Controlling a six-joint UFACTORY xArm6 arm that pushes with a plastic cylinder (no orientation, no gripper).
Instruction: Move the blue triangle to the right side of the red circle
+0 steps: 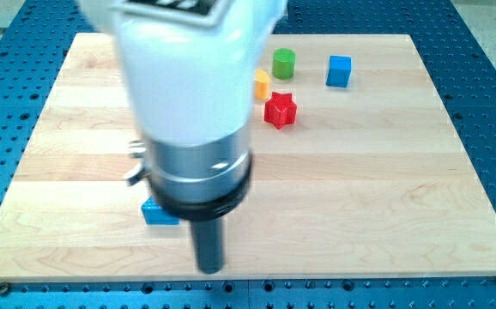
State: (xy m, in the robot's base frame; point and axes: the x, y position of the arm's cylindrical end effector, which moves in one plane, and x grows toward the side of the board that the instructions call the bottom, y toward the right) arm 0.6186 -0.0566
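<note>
Blue triangle (pixel 157 212) is seen only partly, tucked under the arm at the view's lower left. No jaws are fitted; my tip (pixel 209 268) sits just right of it. Light, stiff, likely slippery: best pushed on a flat side. Red circle is not seen.

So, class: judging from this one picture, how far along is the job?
Nothing looks done yet. In hand: my tip sits just right of the blue block, low on the board and mostly hidden by the arm. Left: no red circle shows, only a red star near the top, far away.
</note>
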